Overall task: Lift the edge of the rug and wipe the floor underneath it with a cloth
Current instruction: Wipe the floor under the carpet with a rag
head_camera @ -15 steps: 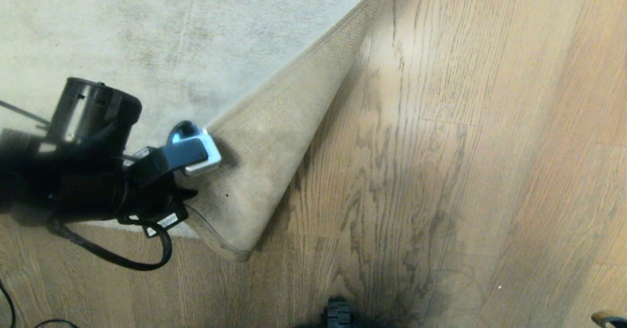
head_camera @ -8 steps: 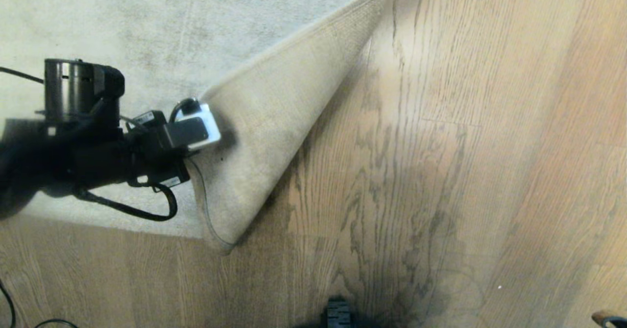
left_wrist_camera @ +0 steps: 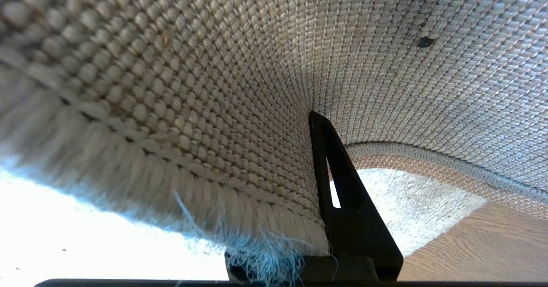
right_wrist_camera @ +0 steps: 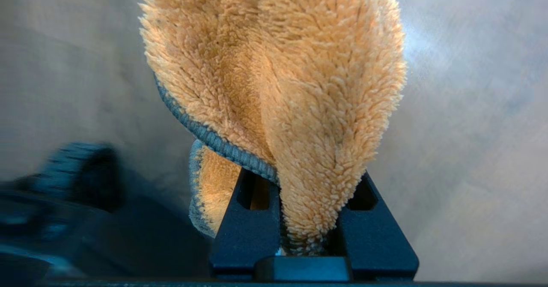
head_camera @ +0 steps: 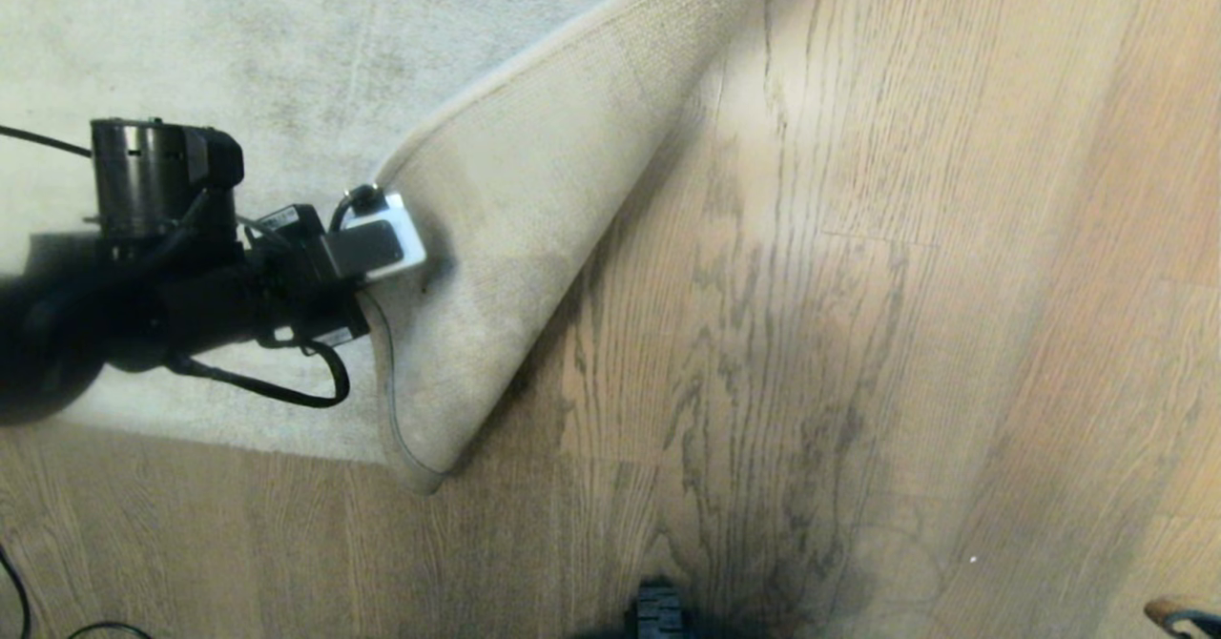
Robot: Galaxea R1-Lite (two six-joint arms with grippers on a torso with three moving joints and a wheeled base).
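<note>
Left hand (head_camera: pixel 405 262) clamped shut on the rug edge (head_camera: pixel 515 229), the border of a large pale grey short-pile rug with tan woven backing and a thin bound hem; corner peeled up and folded back over the pile toward the robot's left, backing turned upward, presumably to bare the planks it normally covers; in the left wrist view, one black finger (left_wrist_camera: pixel 342 201) pressed against the coarse basket-like weave (left_wrist_camera: pixel 257 85), frayed pale threads hanging at the hem, a dark speck on the backing, the fabric arched overhead like a tent with pile and wood showing beneath.

Right hand (right_wrist_camera: pixel 308 240) out of the head view, gripping the cloth (right_wrist_camera: pixel 282 85), a small fluffy orange-tan rag with a grey-blue stitched border; pinched at one bunched end between the two black fingers, the rest hanging free beyond the fingertips above blurred ground, probably so a loose pad of pile can be dragged flat; not yet at the uncovered patch, by the look of it.

The floor (head_camera: pixel 858 286), brown oak-grain wooden planks with darker streaks, exposed to the right of the fold; shadowed strip just beside the lifted flap, the likely target for wiping; fold reaching down to a rounded tip near the lower planks; a small dark part of the robot's base (head_camera: pixel 658 610) at the lower border.
</note>
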